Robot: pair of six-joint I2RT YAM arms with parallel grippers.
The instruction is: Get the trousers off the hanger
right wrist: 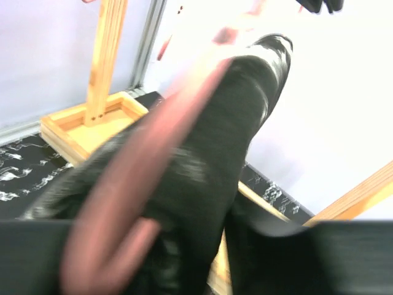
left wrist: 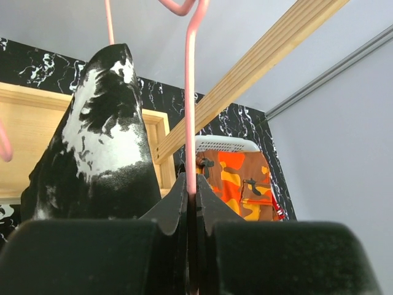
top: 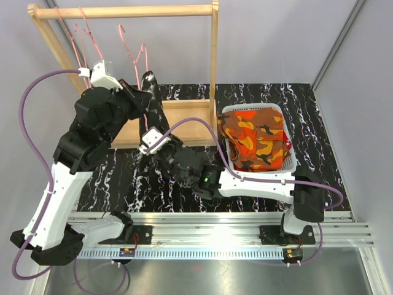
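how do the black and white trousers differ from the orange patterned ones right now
The black and white trousers hang on a pink hanger at the wooden rack; the orange patterned trousers lie in the white basket. The black and white trousers are dark with white splashes; the orange patterned trousers are bright orange with brown patches. Both are small cloth garments.

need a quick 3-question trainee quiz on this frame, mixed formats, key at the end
1. True or false: the orange trousers lie in the basket.
2. The left gripper is shut on: A) the hanger B) the orange trousers C) the basket.
3. Fill in: the hung trousers are ____ with white splashes.
Key: 1 true; 2 A; 3 black.
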